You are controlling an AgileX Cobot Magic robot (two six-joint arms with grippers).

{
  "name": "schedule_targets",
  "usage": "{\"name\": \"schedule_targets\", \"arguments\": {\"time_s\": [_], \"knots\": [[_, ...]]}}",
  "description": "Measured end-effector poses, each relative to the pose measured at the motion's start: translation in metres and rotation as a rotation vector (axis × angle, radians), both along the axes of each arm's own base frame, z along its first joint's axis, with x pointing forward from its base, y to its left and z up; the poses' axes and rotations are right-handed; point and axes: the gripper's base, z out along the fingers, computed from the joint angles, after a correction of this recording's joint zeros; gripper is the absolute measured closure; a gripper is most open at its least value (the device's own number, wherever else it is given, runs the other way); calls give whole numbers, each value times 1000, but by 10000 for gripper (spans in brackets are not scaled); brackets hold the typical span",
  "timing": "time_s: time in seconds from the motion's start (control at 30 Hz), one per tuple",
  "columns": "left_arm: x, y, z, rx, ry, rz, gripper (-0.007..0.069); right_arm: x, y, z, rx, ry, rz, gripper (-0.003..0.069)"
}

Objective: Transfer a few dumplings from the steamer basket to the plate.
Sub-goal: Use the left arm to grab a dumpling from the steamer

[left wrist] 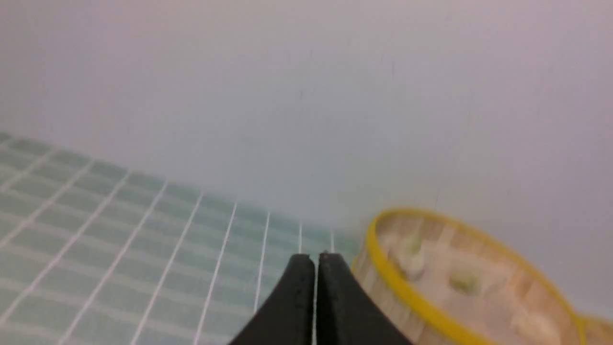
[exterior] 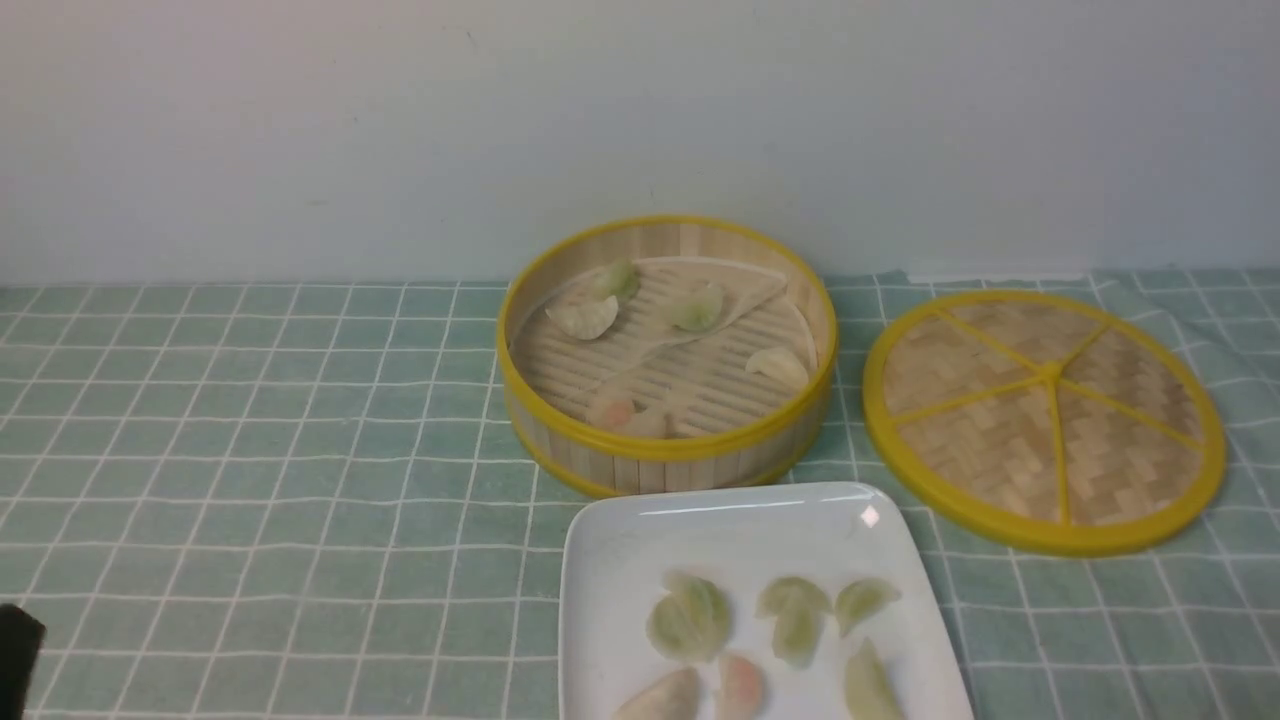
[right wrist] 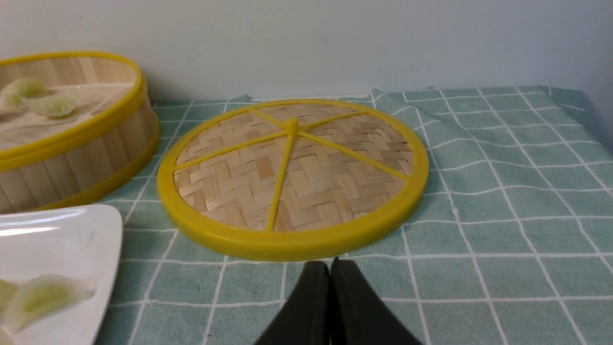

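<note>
The woven lid [exterior: 1045,420] lies aside on the worktop [exterior: 250,450], leaving the steamer basket [exterior: 665,447] open with some dumplings [exterior: 688,622] inside and several on the white plate [exterior: 620,545] just before it, while the left gripper [left wrist: 314,261] and right gripper [right wrist: 330,268] hold nothing, jaws pressed together.

The counter [exterior: 200,400] is wholly covered by a pale green cloth [exterior: 300,560] with white grid lines, rumpled at the upper right by the wall. On it, the steamer basket [exterior: 660,455] stands at centre. A flat woven lid [exterior: 1045,420] lies just beside it at the right. The white plate [exterior: 620,560] sits at lower centre, cut off by the frame's bottom edge.
</note>
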Motion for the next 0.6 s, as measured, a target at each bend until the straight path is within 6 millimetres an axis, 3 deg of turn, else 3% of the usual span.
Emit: {"name": "schedule_targets", "arguments": {"time_s": [0.17, 0.27, 0.33, 0.37, 0.4, 0.43, 0.53, 0.57, 0.6], "knots": [[-7, 9, 30, -95, -286, 75, 631, 0, 0, 0, 0, 0, 0, 673], [-10, 6, 70, -92, -309, 44, 631, 0, 0, 0, 0, 0, 0, 673], [3, 0, 99, -12, -137, -3, 631, 0, 0, 0, 0, 0, 0, 673], [6, -1, 97, -4, -103, -7, 631, 0, 0, 0, 0, 0, 0, 673], [10, -2, 107, 18, -48, -19, 631, 0, 0, 0, 0, 0, 0, 673], [29, -6, 116, 67, 156, -50, 631, 0, 0, 0, 0, -1, 0, 673], [73, -12, 121, 173, 586, -132, 631, 0, 0, 0, 0, -1, 0, 673], [77, -12, 122, 181, 592, -134, 631, 0, 0, 0, 0, -1, 0, 673], [98, -14, 118, 244, 744, -181, 631, 0, 0, 0, 0, -1, 0, 673]]}}
